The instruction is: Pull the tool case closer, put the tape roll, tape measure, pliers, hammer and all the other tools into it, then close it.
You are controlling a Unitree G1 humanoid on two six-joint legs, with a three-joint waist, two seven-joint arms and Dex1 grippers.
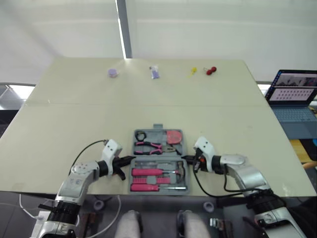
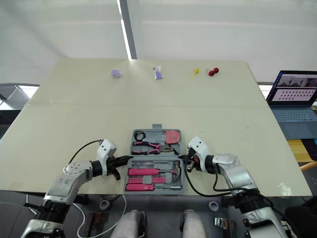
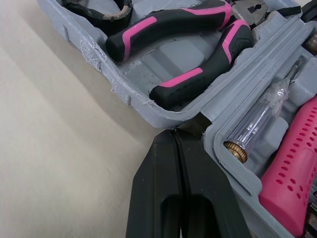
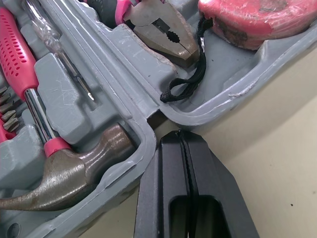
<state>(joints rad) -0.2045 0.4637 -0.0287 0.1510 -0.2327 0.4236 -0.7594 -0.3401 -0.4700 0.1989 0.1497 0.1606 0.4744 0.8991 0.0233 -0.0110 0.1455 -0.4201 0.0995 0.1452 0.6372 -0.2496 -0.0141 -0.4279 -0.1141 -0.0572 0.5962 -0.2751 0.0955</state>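
Tool case: lies open on the table near its front edge, between the two grippers.
Far half: black tape roll, pliers, pink tape measure.
Near half: hammer, clear tester screwdriver, pink-handled tool.
Left gripper: fingers pressed together, gripping nothing; tips at the hinge notch on the case's left side.
Right gripper: fingers likewise together, tips at the right hinge notch.

Open grey tool case lies flat, holding pink-handled pliers, hammer, tape measure
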